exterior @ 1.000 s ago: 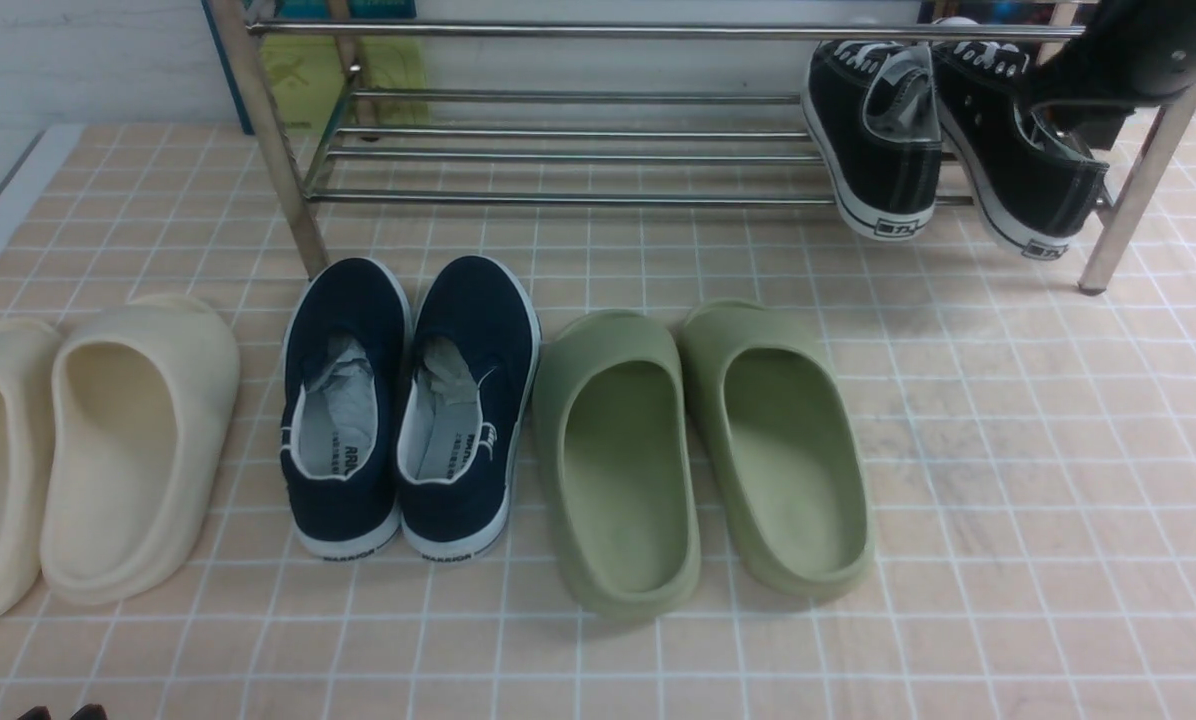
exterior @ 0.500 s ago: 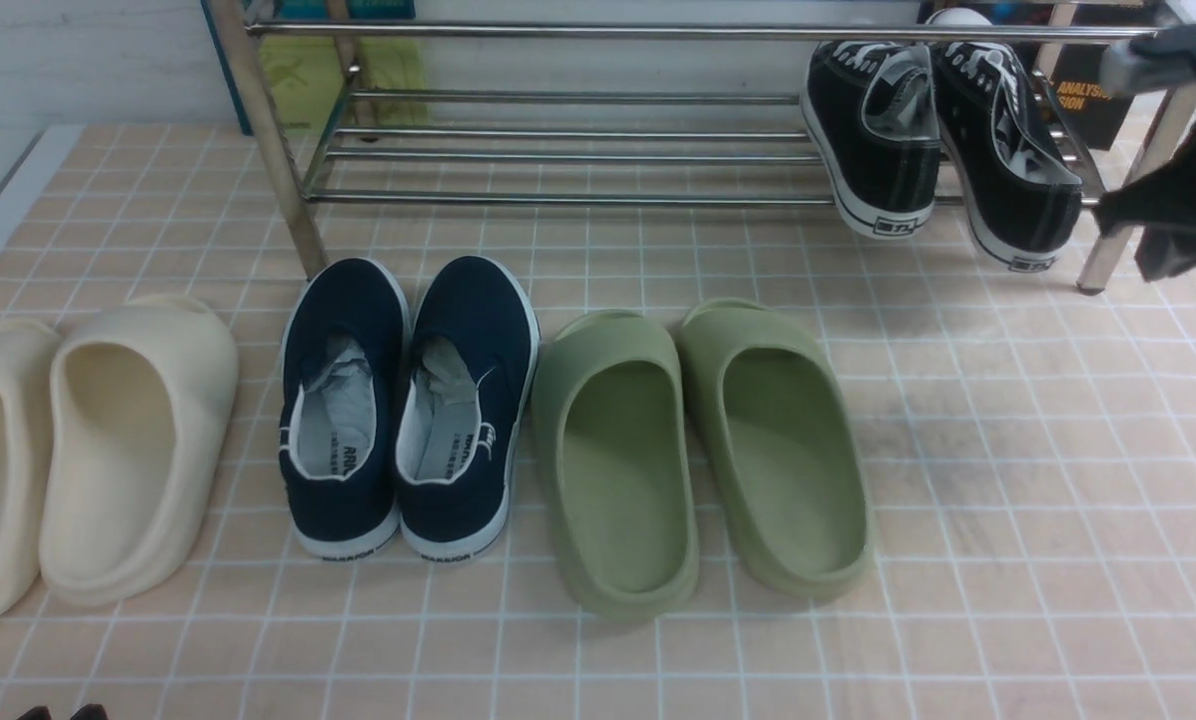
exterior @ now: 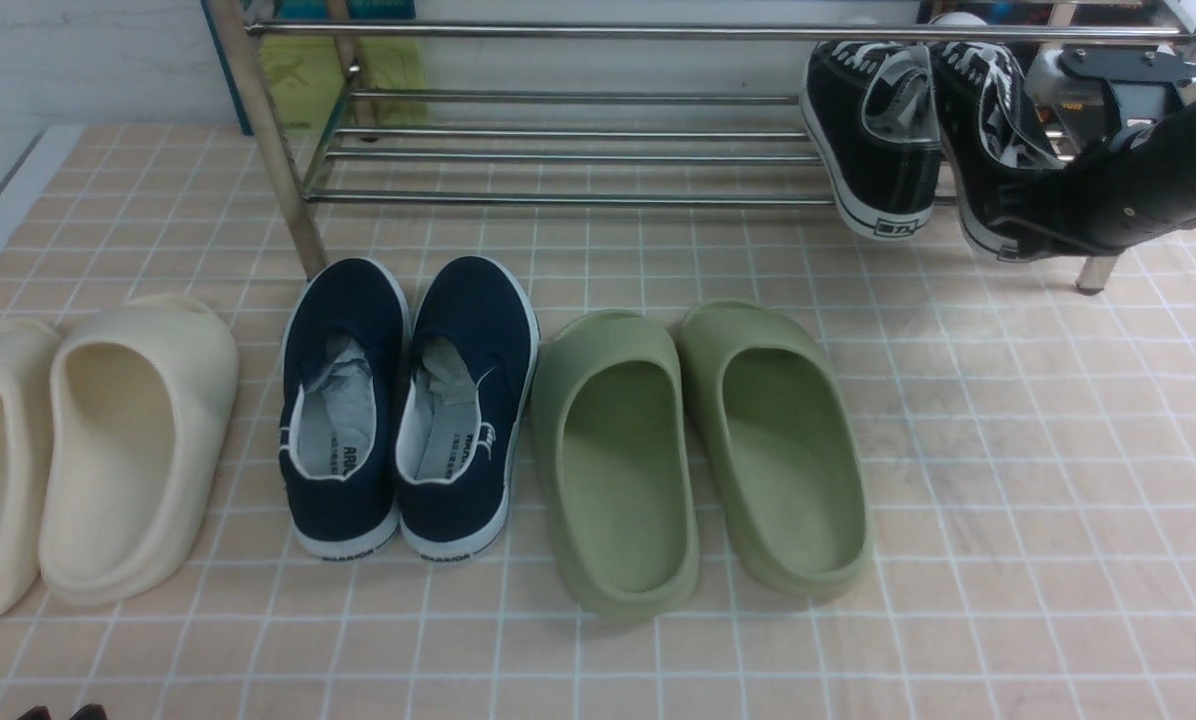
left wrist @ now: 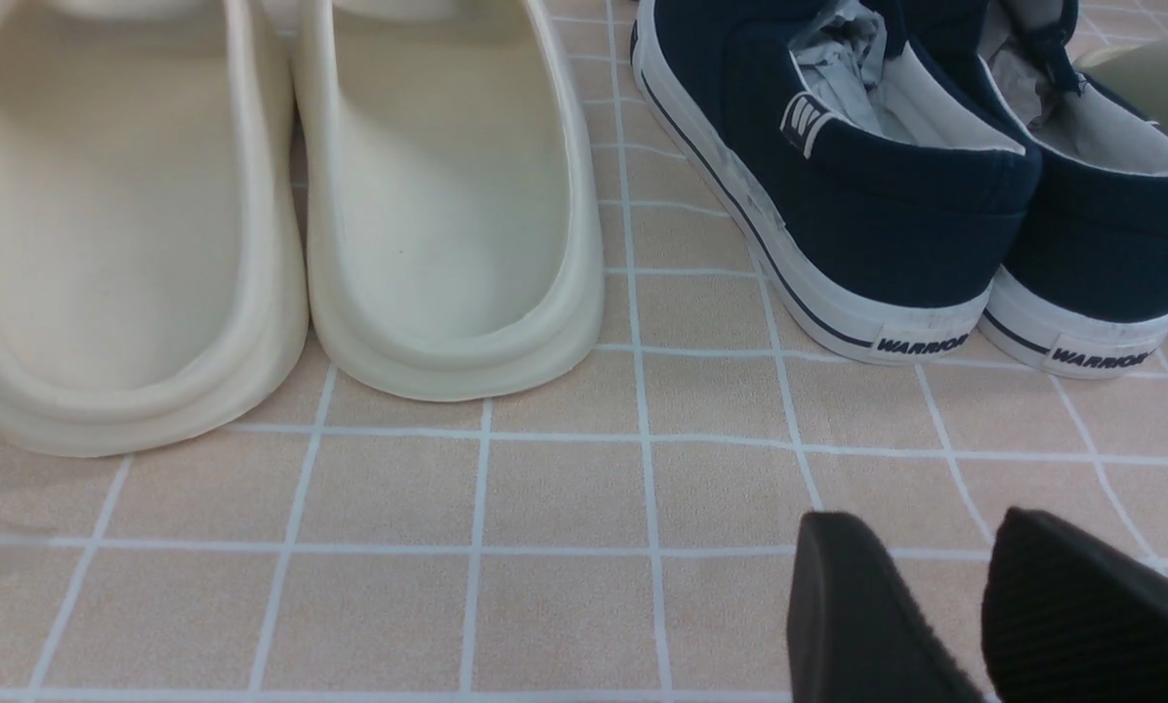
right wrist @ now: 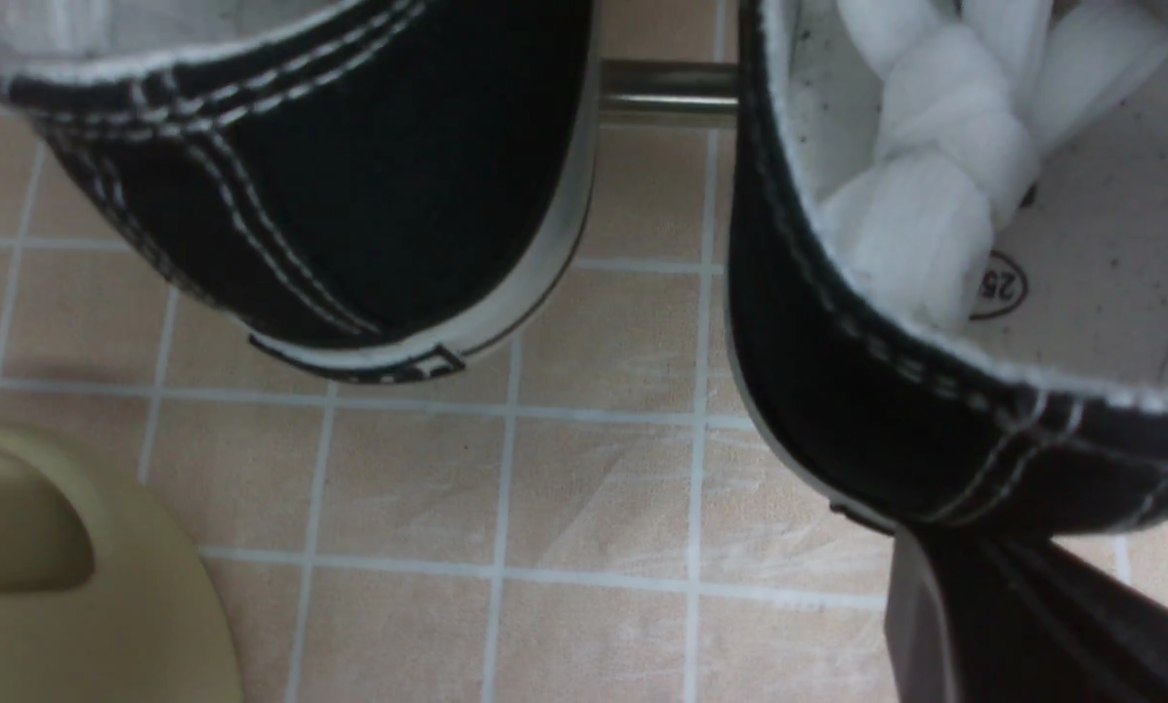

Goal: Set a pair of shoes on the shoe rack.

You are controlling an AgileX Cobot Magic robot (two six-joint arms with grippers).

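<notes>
Black canvas lace-up sneakers [exterior: 883, 150], pair: on silver metal-tube shoe rack [exterior: 558, 197], at its right end. Right hand [exterior: 1033, 225] at one heel; left hand [left wrist: 936, 547] near edge. You cannot tell the right's grip; the left holds nothing.

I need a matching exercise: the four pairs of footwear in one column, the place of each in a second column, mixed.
1. black canvas lace-up sneakers
2. navy slip-on shoes
3. olive-green foam slides
4. cream foam slides

A. floor, far left
B. right end of the silver metal shoe rack
C. floor, near the rack's left leg
D. floor, middle

Pairs: 1-B, 2-C, 3-D, 4-A
</notes>
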